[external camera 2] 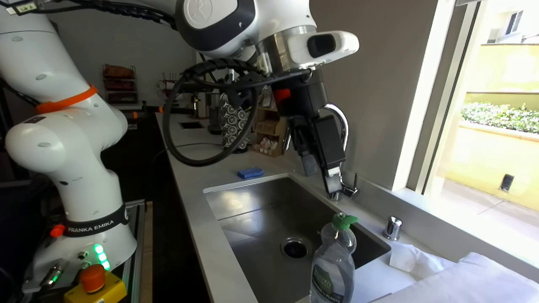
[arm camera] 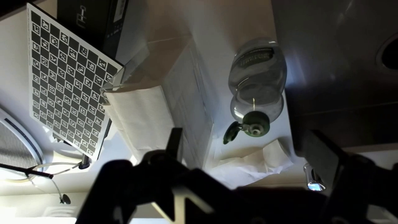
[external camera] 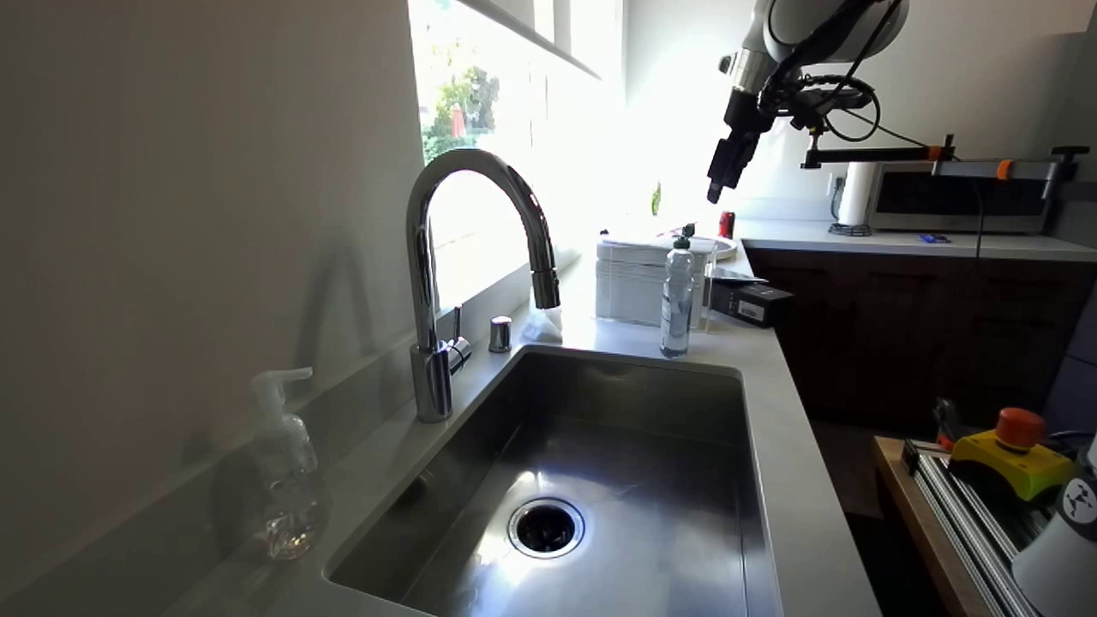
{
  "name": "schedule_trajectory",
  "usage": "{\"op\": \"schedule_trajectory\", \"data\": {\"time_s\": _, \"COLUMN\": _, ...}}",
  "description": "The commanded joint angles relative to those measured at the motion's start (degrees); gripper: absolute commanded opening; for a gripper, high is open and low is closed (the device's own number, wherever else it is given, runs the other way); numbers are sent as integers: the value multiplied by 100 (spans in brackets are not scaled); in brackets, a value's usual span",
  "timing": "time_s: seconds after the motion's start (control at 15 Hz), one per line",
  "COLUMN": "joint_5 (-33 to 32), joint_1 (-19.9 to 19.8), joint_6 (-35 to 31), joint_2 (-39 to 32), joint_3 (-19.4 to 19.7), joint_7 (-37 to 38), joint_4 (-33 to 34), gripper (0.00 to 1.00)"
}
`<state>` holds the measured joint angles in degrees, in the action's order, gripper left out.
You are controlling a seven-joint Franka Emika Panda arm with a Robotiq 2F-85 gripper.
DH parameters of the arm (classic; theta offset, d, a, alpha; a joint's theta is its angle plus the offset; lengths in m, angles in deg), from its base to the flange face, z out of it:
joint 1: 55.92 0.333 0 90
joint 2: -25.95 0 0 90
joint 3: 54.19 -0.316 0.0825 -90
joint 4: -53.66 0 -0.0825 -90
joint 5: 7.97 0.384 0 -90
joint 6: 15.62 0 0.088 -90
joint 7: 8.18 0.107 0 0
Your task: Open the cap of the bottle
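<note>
From the left in an exterior view, the pale counter (external camera 2: 210, 248) gives way to the steel sink (external camera 2: 257, 235), the likely landing place after a clumsy knock. Next comes the Robotiq gripper (external camera 2: 321, 176), hanging in free air, its fingers (arm camera: 321, 154) spread wide with nothing held. Then, lower and apart from it, the clear squeeze bottle (external camera 2: 337, 265) stands upright just beside the sink's near edge, topped by a green flip-top cap (external camera 2: 342, 221). In the wrist view the hinged lid (arm camera: 231, 133) sticks out on the side away from the sink and the nozzle (arm camera: 256, 129) lies bare, so I take the opening to be done. What the step wants now is a tidy exit: rise straight up with the fingers apart, and turn the wrist only once well above the lid, so neither finger hooks it. If more swing is wanted, nudge the lid outward with one fingertip and little force, for nothing seems to brace the bottle. Farther right, the folded white paper (external camera 2: 476, 280) limits a sideways sweep.
</note>
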<state>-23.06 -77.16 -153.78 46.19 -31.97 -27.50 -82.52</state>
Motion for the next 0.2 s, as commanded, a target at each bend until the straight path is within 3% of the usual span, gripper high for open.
{"op": "schedule_trajectory", "data": {"time_s": 0.0, "joint_5": -3, "joint_1": 12, "joint_6": 22, "joint_2": 15, "joint_3": 16, "joint_7": 2, "joint_4": 11, "gripper": 100}}
{"op": "schedule_trajectory", "data": {"time_s": 0.13, "joint_5": -2, "joint_1": 11, "joint_6": 28, "joint_2": 32, "joint_3": 20, "joint_7": 1, "joint_4": 11, "gripper": 100}}
